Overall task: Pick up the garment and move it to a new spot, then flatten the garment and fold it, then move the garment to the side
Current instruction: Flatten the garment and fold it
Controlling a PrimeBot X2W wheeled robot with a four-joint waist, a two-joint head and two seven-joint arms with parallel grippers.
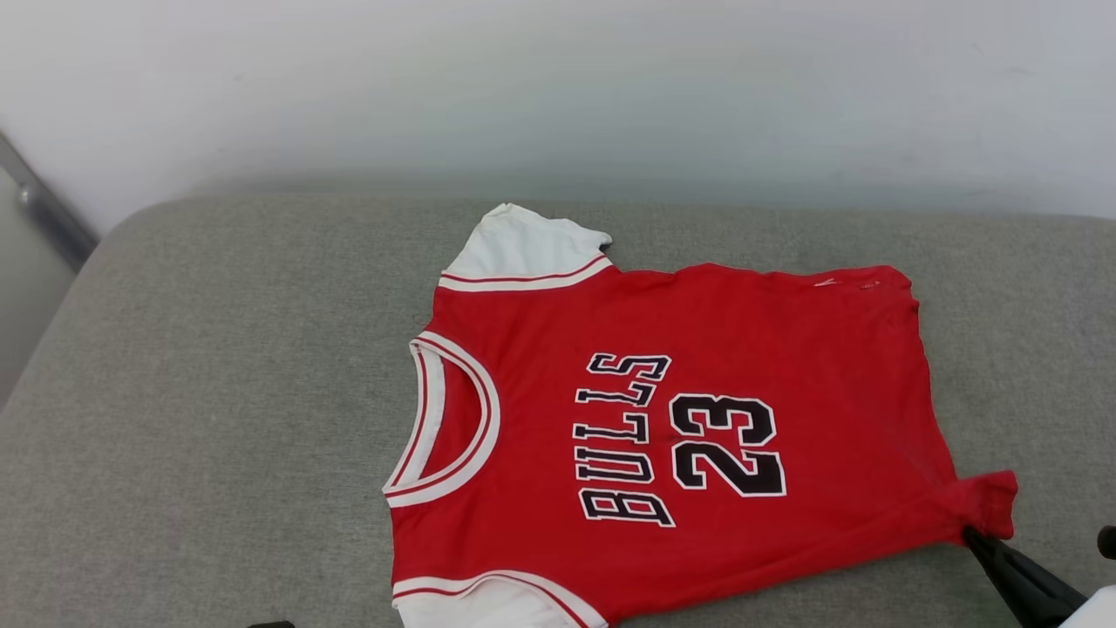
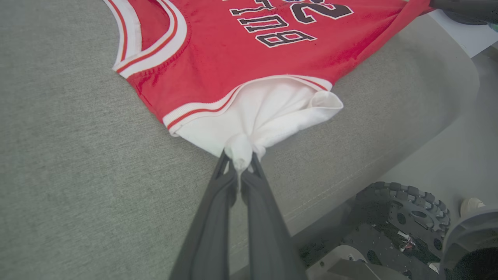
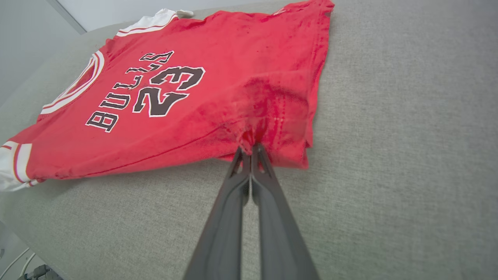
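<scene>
The garment (image 1: 697,410), a red jersey with white sleeves and dark "BULLS 23" print, lies spread on the grey cushion (image 1: 218,392), collar to the left. My left gripper (image 2: 240,160) is shut on the bunched tip of the near white sleeve (image 2: 264,116). My right gripper (image 3: 249,149) is shut on a pinch of the red hem corner (image 3: 272,128). In the head view the right gripper (image 1: 969,534) meets the pulled-out hem corner at the lower right. The far white sleeve (image 1: 523,249) lies flat at the back.
A pale wall (image 1: 558,87) rises behind the cushion. The cushion's front edge drops off near my wheeled base (image 2: 393,229). Bare grey cushion lies to the left (image 1: 174,436) and right (image 3: 408,136) of the jersey.
</scene>
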